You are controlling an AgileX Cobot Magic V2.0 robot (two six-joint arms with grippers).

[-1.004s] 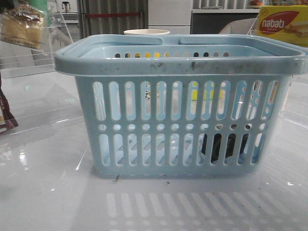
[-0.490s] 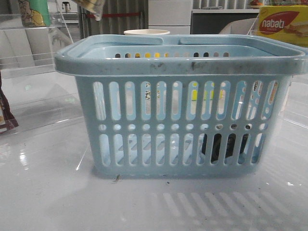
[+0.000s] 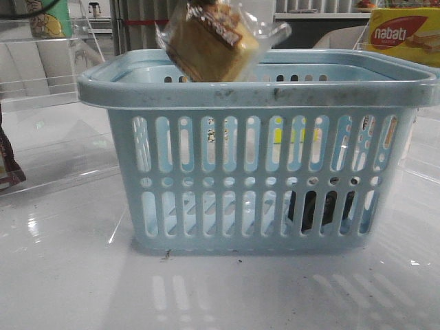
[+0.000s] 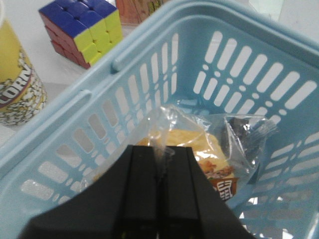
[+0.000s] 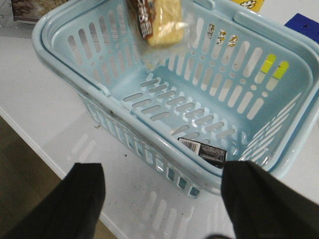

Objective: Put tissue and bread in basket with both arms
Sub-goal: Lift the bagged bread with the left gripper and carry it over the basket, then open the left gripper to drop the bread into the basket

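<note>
The light-blue basket [image 3: 254, 93] stands mid-table. The bread [image 3: 210, 41], a tan slice in clear wrap, hangs tilted just above the basket's back-left rim. In the left wrist view my left gripper [image 4: 160, 152] is shut on the wrap's top edge, with the bread [image 4: 199, 149] dangling over the basket [image 4: 149, 64]. The tissue [image 5: 207, 149], a small dark pack, lies on the basket floor near the front right wall; it shows through the slots [image 3: 320, 210]. My right gripper [image 5: 164, 209] is open and empty, above the table in front of the basket [image 5: 65, 59]. The bread [image 5: 157, 20] shows there too.
A yellow-and-red nabati box [image 3: 402, 34] stands at the back right. A Rubik's cube [image 4: 82, 27] and a popcorn cup [image 4: 15, 84] sit behind the basket. A dark brown-red packet [image 3: 7, 161] is at the far left. The table's front edge [image 5: 30, 144] is close.
The bread has moved from the far upper left rightward and now hangs over the basket's back-left part. The basket and tissue have not moved.
</note>
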